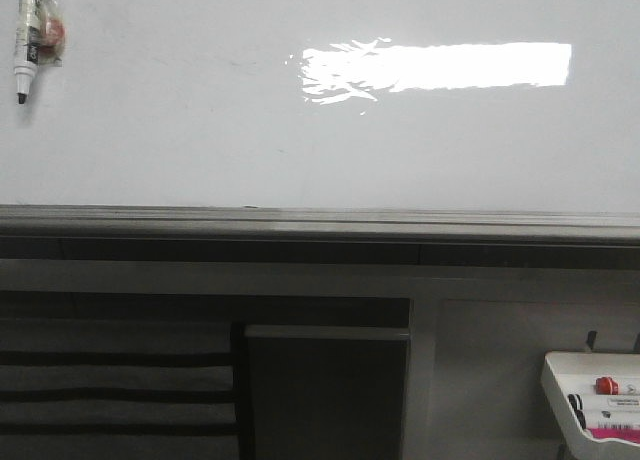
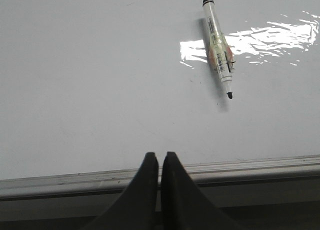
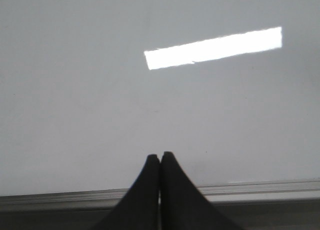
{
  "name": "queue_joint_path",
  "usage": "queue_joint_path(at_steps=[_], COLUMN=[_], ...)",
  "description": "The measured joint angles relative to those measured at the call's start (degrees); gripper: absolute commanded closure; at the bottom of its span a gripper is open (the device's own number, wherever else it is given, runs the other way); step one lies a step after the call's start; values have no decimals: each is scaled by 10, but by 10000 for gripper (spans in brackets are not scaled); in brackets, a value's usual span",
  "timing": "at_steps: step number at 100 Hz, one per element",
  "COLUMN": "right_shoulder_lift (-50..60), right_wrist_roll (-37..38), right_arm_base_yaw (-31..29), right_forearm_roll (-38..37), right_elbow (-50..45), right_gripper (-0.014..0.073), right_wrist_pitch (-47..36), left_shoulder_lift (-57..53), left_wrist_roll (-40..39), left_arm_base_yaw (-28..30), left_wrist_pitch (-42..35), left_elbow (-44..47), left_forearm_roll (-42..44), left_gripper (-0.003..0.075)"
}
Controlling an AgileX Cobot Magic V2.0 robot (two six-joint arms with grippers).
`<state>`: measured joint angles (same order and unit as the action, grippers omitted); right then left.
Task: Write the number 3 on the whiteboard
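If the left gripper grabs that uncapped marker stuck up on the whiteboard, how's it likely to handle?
The marker looks slim and rigid, so probably light. Its round, smooth barrel may slip or twist between the fingers. Something holds it on the whiteboard, so it may resist briefly; the bare tip could smudge.

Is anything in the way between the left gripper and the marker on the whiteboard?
Nothing visible. In the left wrist view the shut left gripper sits over the rail, and only bare whiteboard lies between it and the uncapped marker. No 3 is drawn yet.
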<state>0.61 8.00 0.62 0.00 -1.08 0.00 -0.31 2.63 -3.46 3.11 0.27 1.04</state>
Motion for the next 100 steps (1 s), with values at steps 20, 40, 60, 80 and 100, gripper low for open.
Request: queue_joint_path(at_steps=[20, 40, 60, 80, 100], right_shoulder_lift=[0, 0, 0, 0, 0], right_wrist_roll=[0, 0, 0, 0, 0], right_arm_base_yaw=[0, 0, 0, 0, 0], right_forearm_roll=[0, 0, 0, 0, -22], right_elbow=[0, 0, 0, 0, 0], right_gripper=[669, 669, 669, 669, 669], right_wrist_pitch=[0, 0, 0, 0, 0], left_shoulder_lift=[0, 0, 0, 0, 0], left_wrist_roll=[0, 0, 0, 0, 0], left_arm_base_yaw=[0, 0, 0, 0, 0], left_wrist_pitch=[0, 0, 0, 0, 0], left_elbow=[0, 0, 0, 0, 0], left_forearm_roll=[0, 0, 0, 0, 0], left_gripper=[739, 739, 739, 739, 739])
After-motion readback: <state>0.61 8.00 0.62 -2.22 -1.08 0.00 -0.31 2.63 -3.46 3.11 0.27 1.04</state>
